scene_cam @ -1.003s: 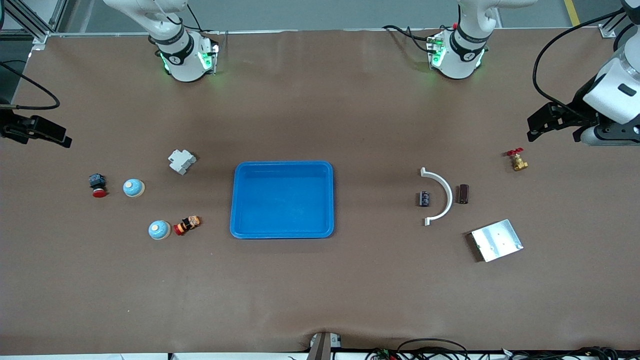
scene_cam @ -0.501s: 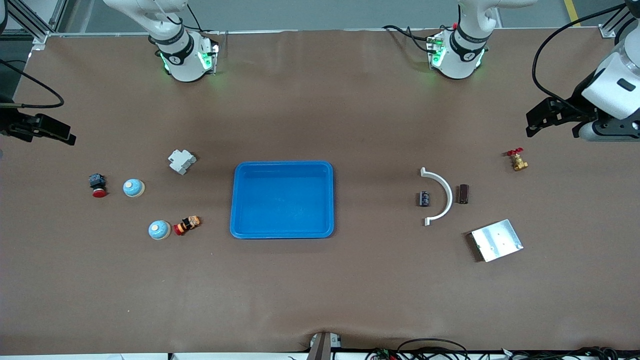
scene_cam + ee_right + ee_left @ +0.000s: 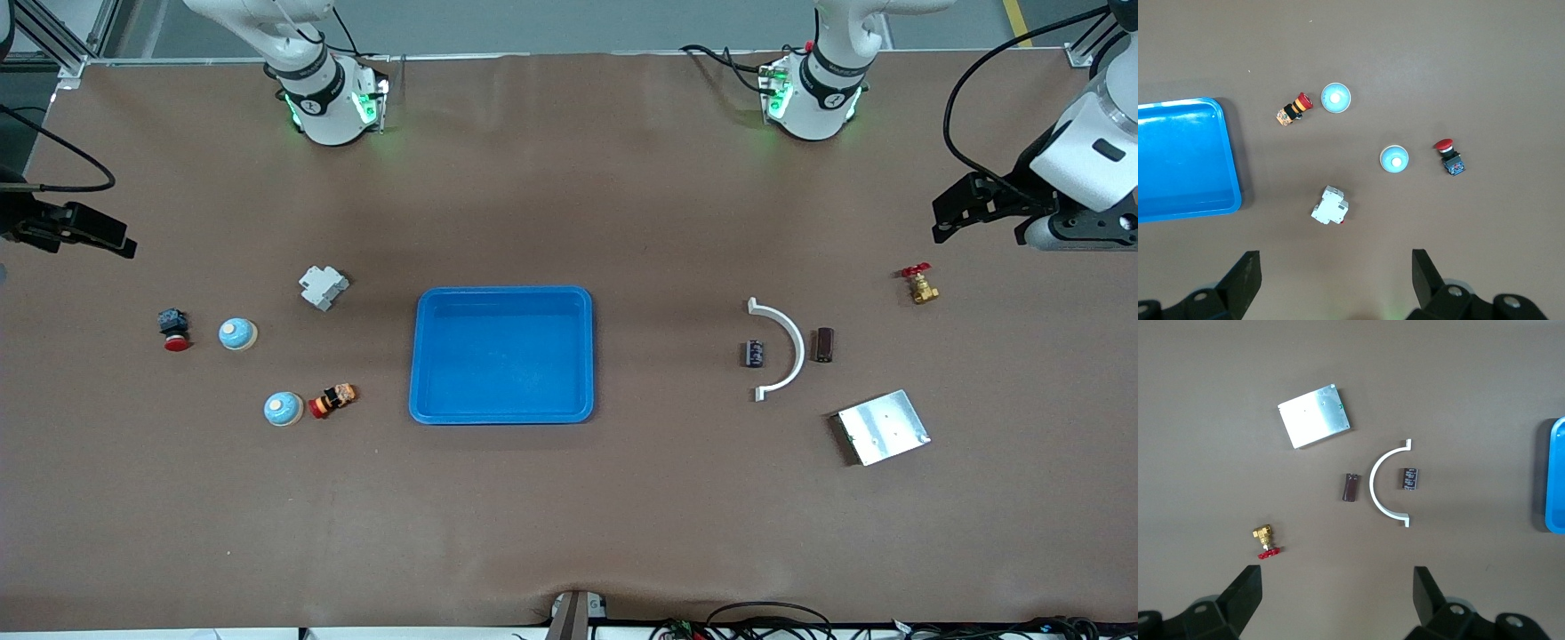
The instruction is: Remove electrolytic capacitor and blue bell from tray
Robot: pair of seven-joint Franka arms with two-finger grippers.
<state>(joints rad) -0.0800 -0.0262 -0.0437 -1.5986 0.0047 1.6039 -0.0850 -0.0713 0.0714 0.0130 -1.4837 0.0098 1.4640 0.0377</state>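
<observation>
Blue tray (image 3: 501,293), pale-blue bells (image 3: 237,334), white arc (image 3: 786,343), red-handled brass valve (image 3: 919,284), seemingly dark-brown capacitor (image 3: 824,345).

I count two bells (image 3: 238,334) (image 3: 284,409), two capacitors (image 3: 756,353) (image 3: 825,345), two red push buttons (image 3: 173,328) (image 3: 332,400), one blue tray (image 3: 502,297), one white breaker (image 3: 323,286), one curved white bracket (image 3: 790,342), one metal plate (image 3: 883,427), one brass valve (image 3: 920,284).

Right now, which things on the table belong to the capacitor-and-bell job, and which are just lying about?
Job:
black capacitor
brown capacitor
bell beside the red button
bell nearer the camera
blue tray

Lying about:
white curved bracket
metal plate
brass valve
white breaker
orange-bodied button
</observation>
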